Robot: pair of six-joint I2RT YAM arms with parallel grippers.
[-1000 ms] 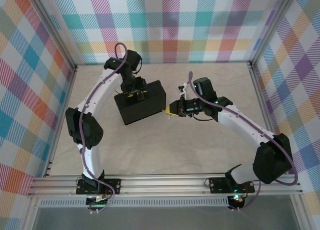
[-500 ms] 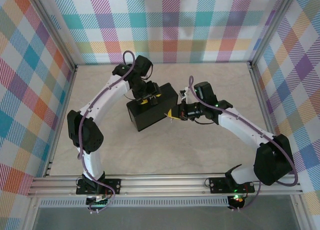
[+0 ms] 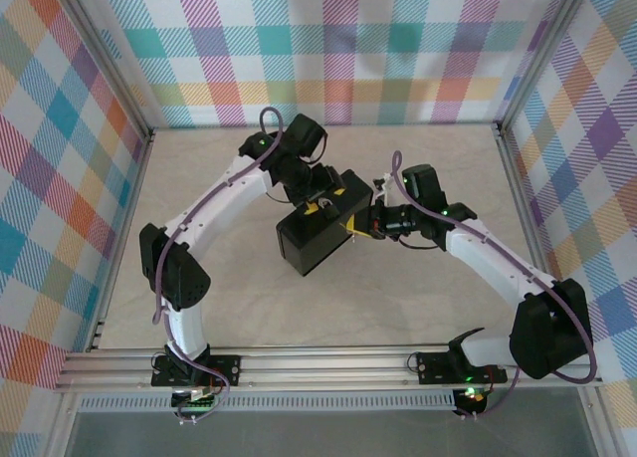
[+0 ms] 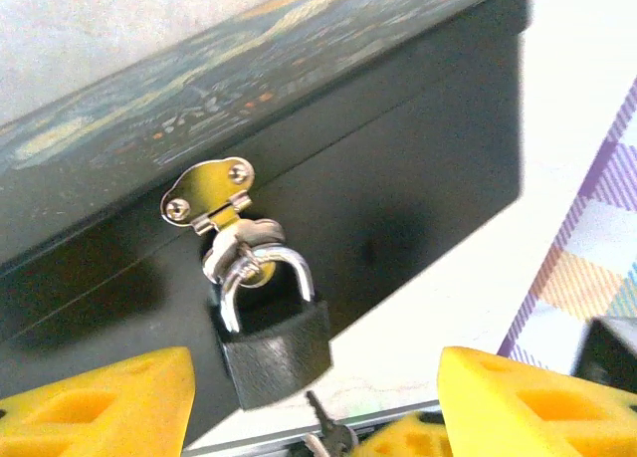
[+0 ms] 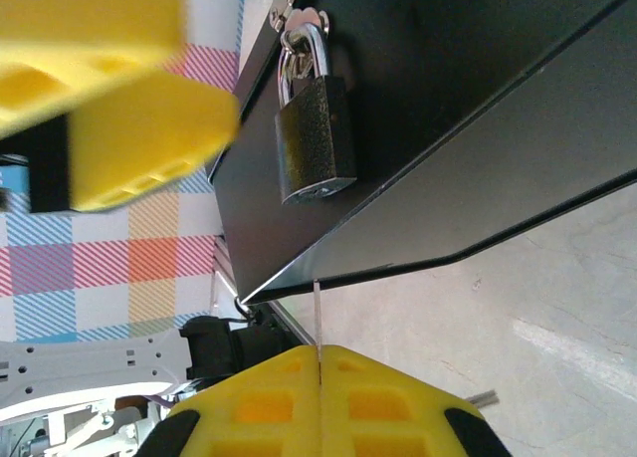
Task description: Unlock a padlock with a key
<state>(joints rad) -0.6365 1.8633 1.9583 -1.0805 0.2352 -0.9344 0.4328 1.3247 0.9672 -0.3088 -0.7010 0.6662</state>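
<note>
Rightward since earlier went the dark picture-lidded box; small dark silver-shackled padlock hangs locked, thin silvery key clenched in right fingers, uninserted; left fingers released.

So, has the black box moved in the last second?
Yes. The box has slid right, away from the left rail, and a little toward the near rail.

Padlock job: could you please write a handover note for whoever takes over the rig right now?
Left gripper: open, straddling the padlock.
Right gripper: shut on the key, tip short of the padlock, not inserted.
Padlock hangs closed on the hasp of the Starry Night box.
Done: key gripped. To do: insert the key, turn it, open the padlock.
</note>
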